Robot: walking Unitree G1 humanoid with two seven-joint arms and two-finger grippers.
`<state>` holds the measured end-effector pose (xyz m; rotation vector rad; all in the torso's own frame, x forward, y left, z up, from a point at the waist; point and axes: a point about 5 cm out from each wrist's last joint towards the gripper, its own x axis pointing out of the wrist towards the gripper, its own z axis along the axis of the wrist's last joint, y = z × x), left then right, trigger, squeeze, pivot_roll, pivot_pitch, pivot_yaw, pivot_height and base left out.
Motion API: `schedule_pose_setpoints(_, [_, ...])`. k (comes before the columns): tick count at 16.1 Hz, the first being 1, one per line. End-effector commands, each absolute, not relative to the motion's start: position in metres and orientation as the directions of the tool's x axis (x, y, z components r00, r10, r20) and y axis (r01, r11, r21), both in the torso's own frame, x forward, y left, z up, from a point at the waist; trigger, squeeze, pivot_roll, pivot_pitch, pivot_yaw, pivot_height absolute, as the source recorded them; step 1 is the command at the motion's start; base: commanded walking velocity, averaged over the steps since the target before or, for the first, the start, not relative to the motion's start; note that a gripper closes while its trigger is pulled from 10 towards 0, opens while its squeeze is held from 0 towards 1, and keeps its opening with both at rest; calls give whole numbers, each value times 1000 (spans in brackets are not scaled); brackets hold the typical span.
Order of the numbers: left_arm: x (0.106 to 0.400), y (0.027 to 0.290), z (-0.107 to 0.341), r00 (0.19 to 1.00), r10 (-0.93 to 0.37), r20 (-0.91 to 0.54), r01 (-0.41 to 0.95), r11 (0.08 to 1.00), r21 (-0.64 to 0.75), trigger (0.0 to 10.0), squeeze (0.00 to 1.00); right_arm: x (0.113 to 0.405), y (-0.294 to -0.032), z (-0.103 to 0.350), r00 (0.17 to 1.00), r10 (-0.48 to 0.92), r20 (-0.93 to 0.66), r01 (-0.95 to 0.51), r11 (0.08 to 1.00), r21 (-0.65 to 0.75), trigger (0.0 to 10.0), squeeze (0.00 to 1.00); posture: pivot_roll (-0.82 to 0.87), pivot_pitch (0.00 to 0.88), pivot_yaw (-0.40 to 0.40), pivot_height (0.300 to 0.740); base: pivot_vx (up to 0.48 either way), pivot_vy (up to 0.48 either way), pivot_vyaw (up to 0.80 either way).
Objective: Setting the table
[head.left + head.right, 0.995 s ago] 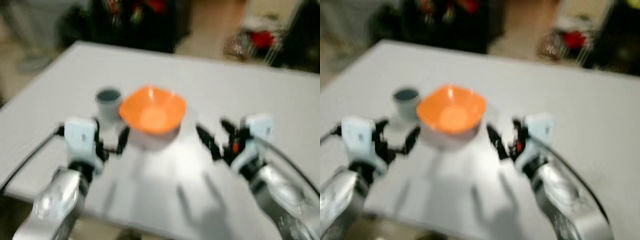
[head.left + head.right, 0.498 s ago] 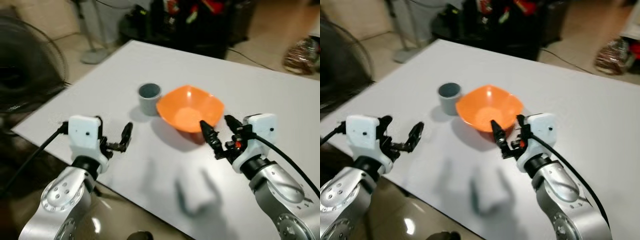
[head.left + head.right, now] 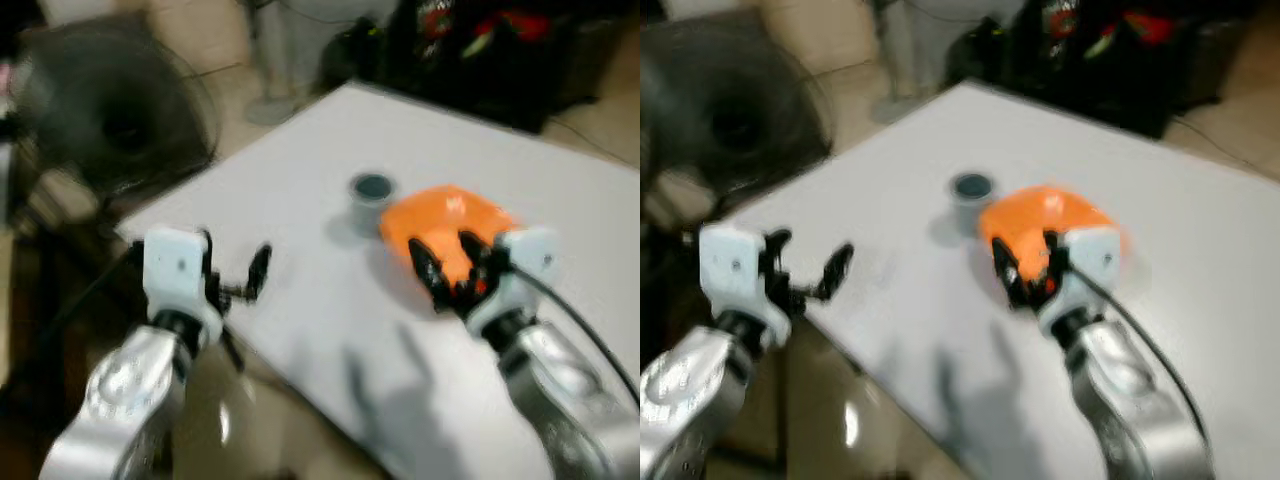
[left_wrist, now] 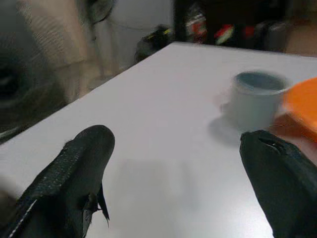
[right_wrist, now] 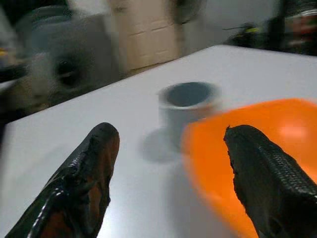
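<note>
Orange plastic, a shallow bowl (image 3: 447,222) with softly squared corners, sat on the white rectangular table (image 3: 300,210), with a small grey cylindrical cup (image 3: 371,197) standing just beside it on the robot's left, the two close enough that they may have touched. The right gripper (image 3: 447,262) hung at the bowl's near rim with its two black fingers spread wide and holding nothing; in the right wrist view one finger (image 5: 91,173) pointed past the cup (image 5: 189,106) and the other finger (image 5: 265,173) lay over the bowl (image 5: 247,148). The left gripper (image 3: 252,280) was also spread open and empty, well above the near-left corner of the table and well apart from both dishes.

The step in hand looked like a turn to the left, away from the bowl, with nothing grasped yet. The next move would call for continuing the turn to the left without nudging the cup.

Both eye views were smeared by motion, so the exact gap between finger and rim was hard to judge. The right arm hid the bowl's near edge. Behind the table, a dark round shape, probably a floor fan (image 3: 115,120), and dark clutter with red patches (image 3: 500,40) were too blurred to make out.
</note>
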<state>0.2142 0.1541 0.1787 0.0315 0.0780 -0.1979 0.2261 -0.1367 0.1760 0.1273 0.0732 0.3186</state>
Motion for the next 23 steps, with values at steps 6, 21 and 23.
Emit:
schedule_pose_setpoints(6, [208,153,178,979,-184,-88,187,982,25,10000,0,231,-142,175,941,335,-46,-328,937,120,10000,0,-48,29,36,740,0,246,800])
schedule_pose_setpoints(21, [217,161,181,983,-165,-78,171,983,64,10000,0,240,-130,153,932,334,-143,-288,919,269,10000,0,-19,5,46,740,0,212,470])
schedule_pose_setpoints(23, [224,160,182,983,-167,-78,172,983,61,10000,0,244,-131,151,936,313,-160,-266,929,258,10000,0,-21,3,50,740,0,0,0])
